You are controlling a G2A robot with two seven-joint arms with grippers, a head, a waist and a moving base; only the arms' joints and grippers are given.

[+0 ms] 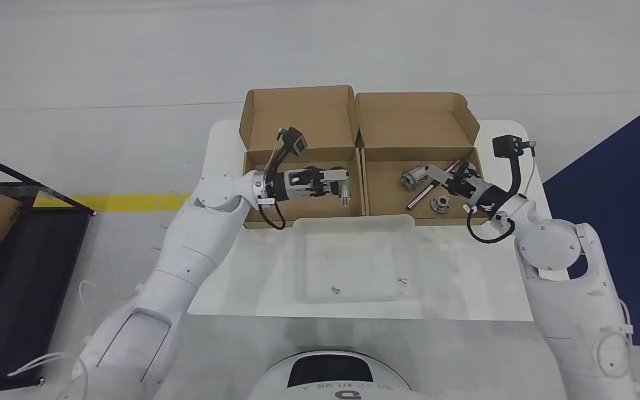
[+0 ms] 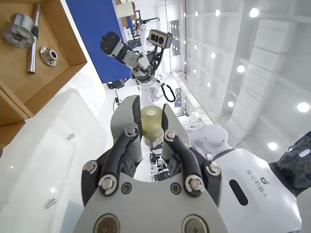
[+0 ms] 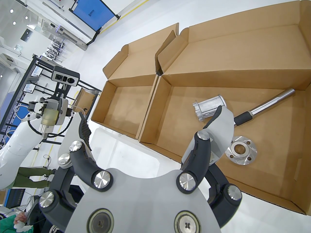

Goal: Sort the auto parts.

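Left end effector [image 2: 150, 112] clamped on yellowish cylinder part [image 2: 150, 120], metal stub down, above left box [image 1: 300, 115]. Right end effector [image 3: 150, 120] spread wide, nothing held, over right box [image 1: 410, 120] with housing [image 3: 209, 106], rod [image 3: 267, 103], flange [image 3: 240, 150]. Step looks like drop-off: lower, then release. Screws [image 1: 336, 291] wait in near tray [image 1: 355, 240].

Figure: a white table [image 1: 470, 290] stood on a pale grey floor [image 1: 120, 60], which was marked by a yellow stripe [image 1: 130, 201] to the left. A black rack [image 1: 35, 250] stood at the near left and a blue panel [image 1: 600, 170] at the right. Round ceiling lights [image 2: 254, 12] shone overhead.
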